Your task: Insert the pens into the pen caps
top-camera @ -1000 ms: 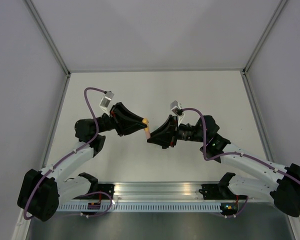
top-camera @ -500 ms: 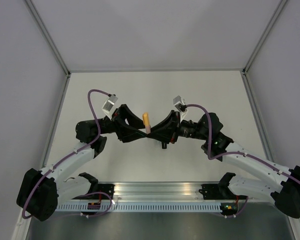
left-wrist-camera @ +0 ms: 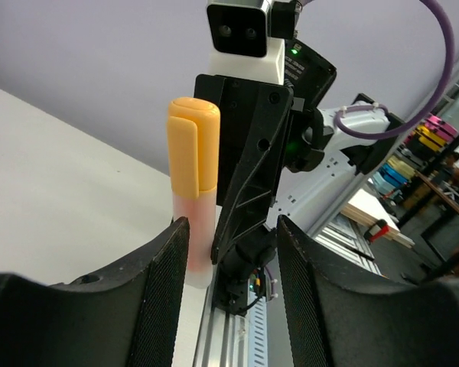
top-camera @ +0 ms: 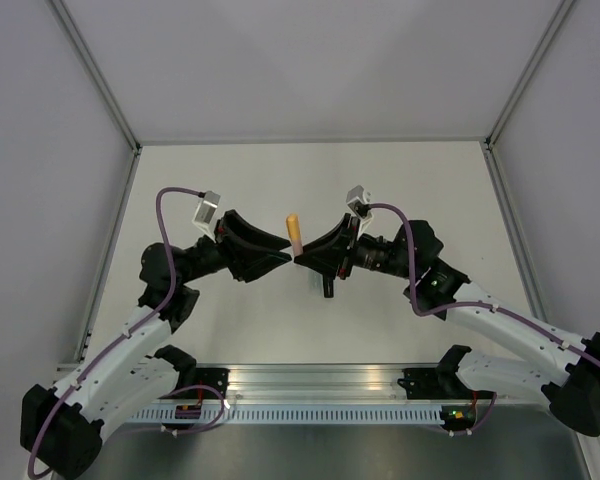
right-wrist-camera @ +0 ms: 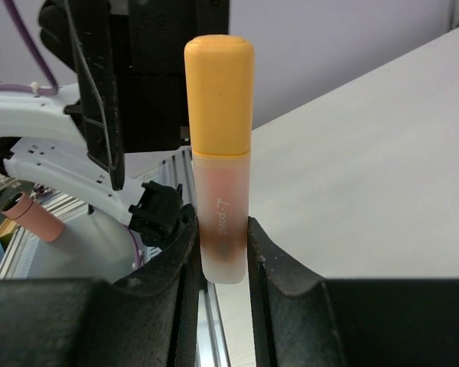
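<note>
The salmon orange pen (right-wrist-camera: 222, 222) stands upright between my right gripper's jaws, with the orange cap (right-wrist-camera: 219, 95) seated on its top end. In the top view the capped pen (top-camera: 294, 233) sticks up from my right gripper (top-camera: 300, 256) at the table's middle. In the left wrist view the pen (left-wrist-camera: 195, 229) with its cap (left-wrist-camera: 193, 145) stands just beyond my left fingers (left-wrist-camera: 157, 306). My left gripper (top-camera: 283, 258) is open and empty, just left of the pen. A mint green and a black item lie on the table, partly hidden below my right gripper.
The white table (top-camera: 310, 180) is walled by grey panels at left, right and back. A metal rail (top-camera: 310, 385) with both arm bases runs along the near edge. The two grippers nearly touch tip to tip at the table's middle.
My left gripper has let go of the cap end but hardly moved. The capped pen has stayed upright in my right gripper.
</note>
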